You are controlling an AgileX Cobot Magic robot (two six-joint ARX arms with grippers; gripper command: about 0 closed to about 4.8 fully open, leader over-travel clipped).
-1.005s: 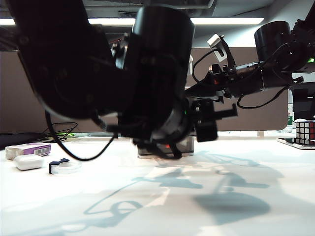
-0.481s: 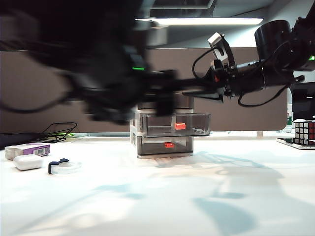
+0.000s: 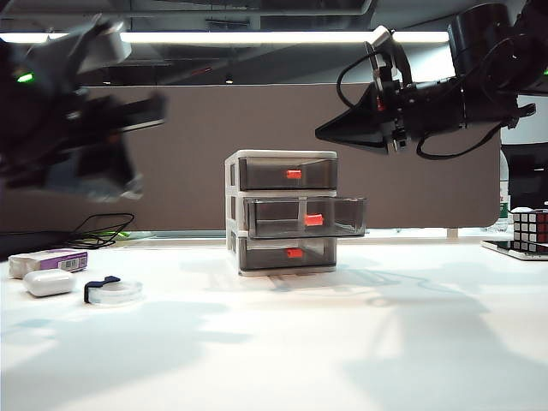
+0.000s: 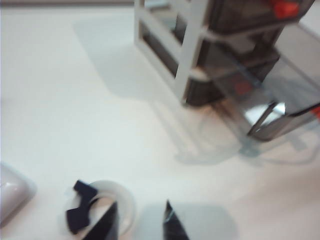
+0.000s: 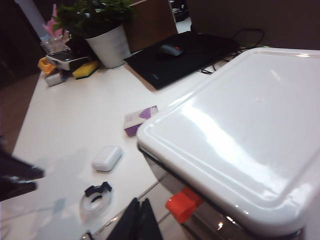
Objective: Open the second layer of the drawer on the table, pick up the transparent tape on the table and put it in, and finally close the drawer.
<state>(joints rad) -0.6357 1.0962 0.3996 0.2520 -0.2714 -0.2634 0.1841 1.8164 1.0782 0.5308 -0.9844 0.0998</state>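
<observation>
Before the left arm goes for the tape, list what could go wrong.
1. The clear tape ring with dark tab lies flat; the left tool may slip off it.
2. The white rounded case sits close beside it and could be knocked.
3. The pulled-out middle grey drawer juts forward; the right tool, high above the unit, could clip it.

Both arms are black. The right arm (image 3: 479, 81) has a thick round joint housing, a pale grey bracket near the wrist and loose black cables looping along it, with a small red mark on the wrist. The right gripper (image 3: 330, 133) narrows to a dark pointed wedge; in the right wrist view its fingers (image 5: 131, 222) are thin black blades. The left arm (image 3: 60, 120) is blurred, black with a grey-white bracket and a green light. The left gripper (image 4: 137, 225) has two dark pointed fingers.
</observation>
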